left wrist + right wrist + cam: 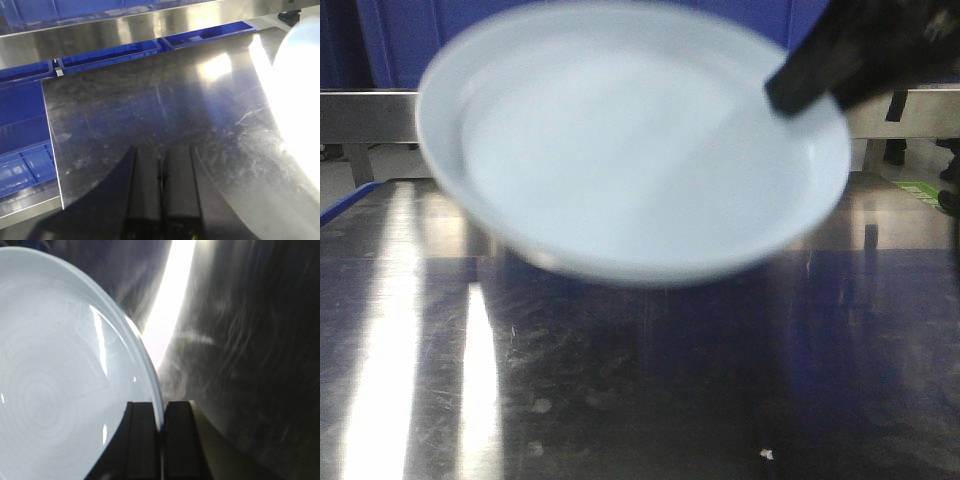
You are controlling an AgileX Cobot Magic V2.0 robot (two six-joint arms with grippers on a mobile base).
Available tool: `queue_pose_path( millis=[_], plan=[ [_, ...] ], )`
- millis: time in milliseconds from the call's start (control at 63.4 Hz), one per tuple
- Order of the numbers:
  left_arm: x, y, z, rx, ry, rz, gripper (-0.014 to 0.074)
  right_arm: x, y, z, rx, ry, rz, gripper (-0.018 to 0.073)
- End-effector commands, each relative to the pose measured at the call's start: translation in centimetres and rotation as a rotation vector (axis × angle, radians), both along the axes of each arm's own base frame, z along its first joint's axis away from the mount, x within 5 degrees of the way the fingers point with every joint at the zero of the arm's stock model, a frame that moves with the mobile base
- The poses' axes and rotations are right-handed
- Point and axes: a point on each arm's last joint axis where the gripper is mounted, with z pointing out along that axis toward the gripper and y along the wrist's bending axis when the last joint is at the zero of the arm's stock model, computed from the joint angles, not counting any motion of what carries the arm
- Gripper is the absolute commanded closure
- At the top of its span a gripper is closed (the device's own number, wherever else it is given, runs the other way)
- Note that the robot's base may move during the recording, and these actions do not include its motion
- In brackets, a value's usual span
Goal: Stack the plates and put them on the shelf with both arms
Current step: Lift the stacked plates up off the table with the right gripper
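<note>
Midair, right gripper (pixel 162 415) pinches plate (pixel 630 150) (blurred).

free room around the held plate (pixel 630 150)
open tabletop (pixel 640 400) lies below and in front of the plate; behind it the shelf (pixel 370 115) rail and blue crate (pixel 410 30) bar the way.

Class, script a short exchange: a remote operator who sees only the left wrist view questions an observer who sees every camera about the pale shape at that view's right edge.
Operator: What is that pale blur on my right?
Observer: A plate. The front view shows all of it, tilted and seemingly raised above the tabletop.
Operator: Is anything holding it?
Observer: Yes. In the right wrist view the right claw is shut on its rim.
</note>
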Motion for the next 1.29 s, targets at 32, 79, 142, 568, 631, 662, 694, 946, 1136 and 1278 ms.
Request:
queue_pose_path(
  millis=[32,79,142,568,631,662,694,946,1136,1278],
  plan=[
    [0.0,-0.3,1.5,-0.048,-0.077,-0.03,0.0511,-1.5,-1.2,4.5,0.078,-0.237,-0.044,0.0503],
    [0.0,-0.3,1.5,-0.048,-0.077,-0.03,0.0511,-2.0,-1.5,5.2,0.081,-0.279,-0.048,0.0503],
    [0.0,-0.3,1.5,-0.048,-0.077,-0.03,0.0512,-2.8,-1.9,6.0,0.094,-0.323,-0.053,0.0503],
    [0.0,-0.3,1.5,-0.048,-0.077,-0.03,0.0512,-6.3,-3.6,8.7,0.162,-0.462,-0.063,0.0503],
    [0.0,-0.3,1.5,-0.048,-0.077,-0.03,0.0512,-6.3,-3.6,8.7,0.162,-0.462,-0.062,0.0503],
    [0.0,-0.3,1.5,-0.048,-0.077,-0.03,0.0512,-6.3,-3.6,8.7,0.162,-0.462,-0.062,0.0503],
    [0.0,-0.3,1.5,-0.048,-0.077,-0.03,0.0512,-6.3,-3.6,8.7,0.161,-0.46,-0.061,0.0503],
    [0.0,-0.3,1.5,-0.048,-0.077,-0.03,0.0512,-6.3,-3.6,8.6,0.158,-0.453,-0.057,0.0503],
    [0.0,-0.3,1.5,-0.048,-0.077,-0.03,0.0512,-6.3,-3.6,8.6,0.157,-0.452,-0.056,0.0503],
    [0.0,-0.3,1.5,-0.048,-0.077,-0.03,0.0512,-6.3,-3.6,8.6,0.157,-0.452,-0.056,0.0503]
  ],
)
